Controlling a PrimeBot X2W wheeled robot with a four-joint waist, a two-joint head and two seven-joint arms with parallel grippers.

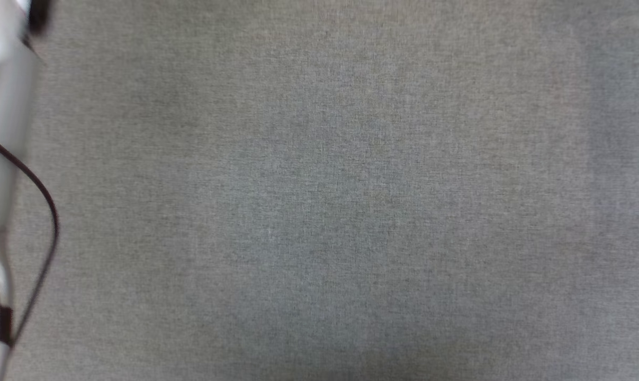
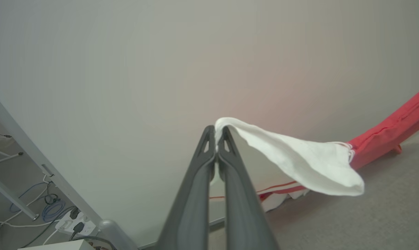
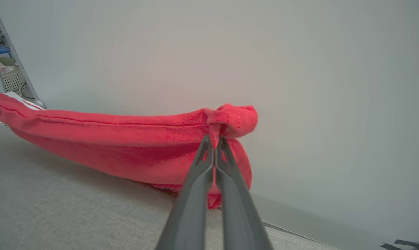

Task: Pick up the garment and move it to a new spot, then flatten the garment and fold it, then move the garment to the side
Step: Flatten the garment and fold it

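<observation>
hidden: forearm (image 1: 1, 132) blurry, shirt (image 3: 126, 146) cut off at frame edges, can't tell if sagging belly touches grey woven surface (image 1: 319, 190) | left claw (image 2: 217, 133): pressed tight on floppy white sleeve end (image 2: 299, 163) | right claw (image 3: 214, 140): pinching bunched fuzzy red corner | shirt: strung between both, along surface's wall-side edge

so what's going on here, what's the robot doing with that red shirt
The robot holds the garment strung between its two arms. The left gripper is shut on a white sleeve end, and the right gripper is shut on a bunched bit of red fabric. The shirt hangs in a sagging band over the grey surface, and its lowest folds seem to touch it. It is not yet flattened or folded.
</observation>
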